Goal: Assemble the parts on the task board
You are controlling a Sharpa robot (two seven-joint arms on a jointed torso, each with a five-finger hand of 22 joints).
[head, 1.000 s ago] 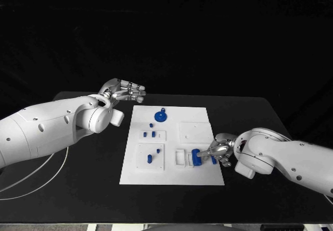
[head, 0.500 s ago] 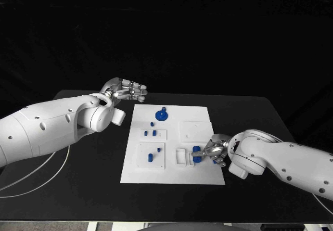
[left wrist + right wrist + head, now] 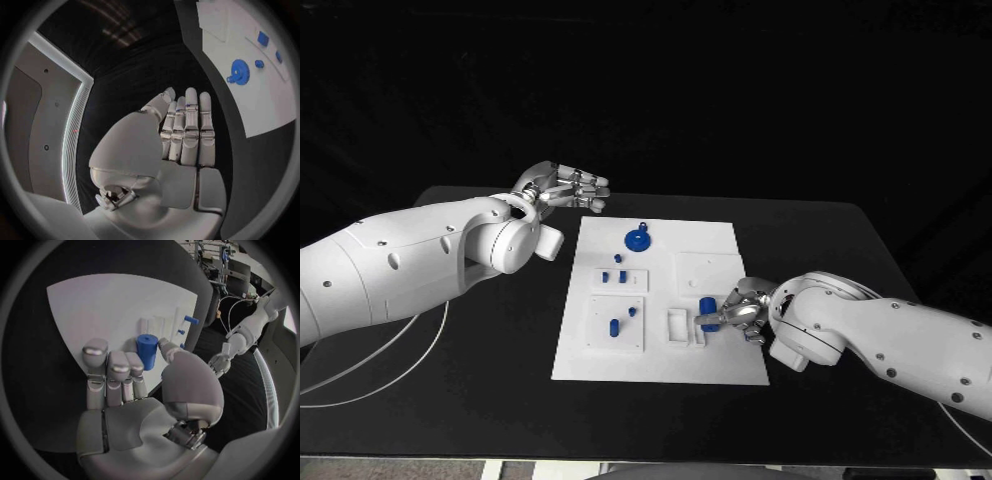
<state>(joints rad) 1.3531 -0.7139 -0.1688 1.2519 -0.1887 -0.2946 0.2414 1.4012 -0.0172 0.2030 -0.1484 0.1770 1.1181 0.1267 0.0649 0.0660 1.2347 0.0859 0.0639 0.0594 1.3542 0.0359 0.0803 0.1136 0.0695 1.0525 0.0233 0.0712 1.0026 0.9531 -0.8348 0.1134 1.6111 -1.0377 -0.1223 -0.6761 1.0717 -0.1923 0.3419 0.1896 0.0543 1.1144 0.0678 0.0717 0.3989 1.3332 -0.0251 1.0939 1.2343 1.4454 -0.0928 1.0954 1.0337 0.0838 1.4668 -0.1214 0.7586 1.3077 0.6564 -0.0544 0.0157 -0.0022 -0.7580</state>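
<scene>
Blue cylindrical plastic part (image 3: 147, 351) on white task board (image 3: 711, 368), silver right hand (image 3: 740, 318) closing around it; silver left hand (image 3: 568, 187) idle, fingers pressed together

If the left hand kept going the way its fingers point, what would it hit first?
Probably nothing: the left hand points along bare black table, with the task board off to one side, though depth is unclear.

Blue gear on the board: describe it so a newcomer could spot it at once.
Start at the white task board in the middle of the black table. Go to its far end, the end nearest the left hand. The blue gear lies flat there, a round toothed disc, the widest blue part, unlike the small pegs nearer the robot and the cylinder by the right hand.
</scene>
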